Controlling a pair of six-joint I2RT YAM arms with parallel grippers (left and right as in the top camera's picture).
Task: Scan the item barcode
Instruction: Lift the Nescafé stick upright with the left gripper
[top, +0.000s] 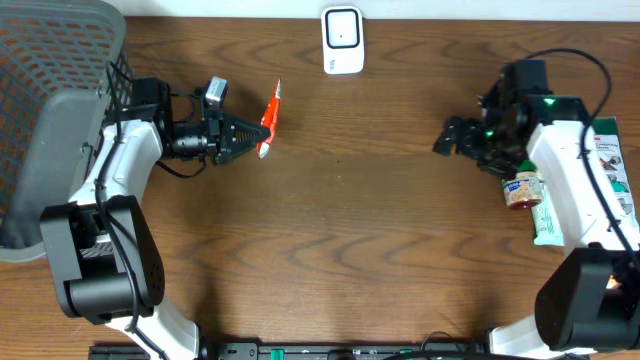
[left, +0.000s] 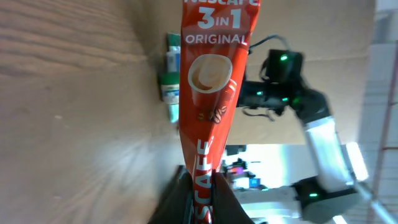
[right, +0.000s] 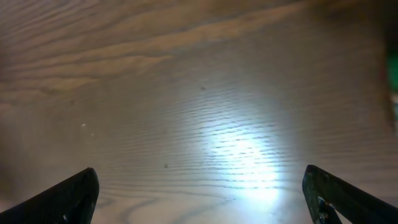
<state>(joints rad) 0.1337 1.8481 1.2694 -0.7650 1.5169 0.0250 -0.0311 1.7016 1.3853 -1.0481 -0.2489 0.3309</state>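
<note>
My left pincer (top: 243, 134) is clamped tight on one end of the red coffee sachet (top: 270, 120), in the upper left-centre of the overhead frame. The sachet sticks out past the fingertips and angles toward the top of the frame. From above I cannot tell whether its free end touches the table (top: 350, 240). In the left wrist view the sachet runs from the dark fingers (left: 180, 202) at the bottom edge straight up to the top. Its printed face is toward the camera, and I can read "3 in 1 Original" above a picture of a cup.

My right pincer (top: 447, 138) sits in the upper right of the overhead frame, spread wide with nothing in it. In the right wrist view its two tips show only at the bottom corners, with bare wood and a patch of glare between them. It is well apart from the sachet.

The white scanner (top: 342, 40) stands at the top centre edge, above and right of the sachet, near it but not touching. A grey basket (top: 50, 60) fills the upper left corner. A small jar (top: 522, 190) and a pale green tube (top: 548, 222) lie beside my right arm at the right edge.
</note>
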